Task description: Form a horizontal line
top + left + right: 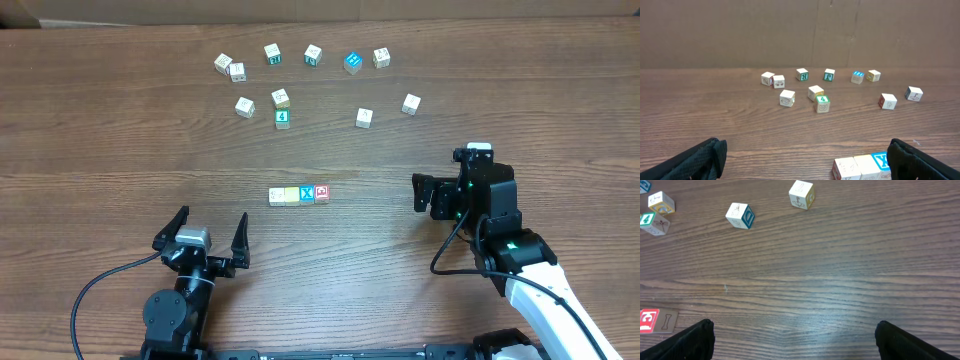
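Resting on counter (100, 150) between left claw (212, 222) and right claw (420, 193), both gaping empty: line (299, 195), blue cube (307, 194) marked X.

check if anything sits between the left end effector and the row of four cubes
Nothing visible: only bare table lies between the left end effector and the row of four cubes; the scattered cubes lie beyond it.

Dark wood-grain table (100, 200), slight sheen, painted wooden cubes (306, 194), matt black plastic fingers (241, 240)
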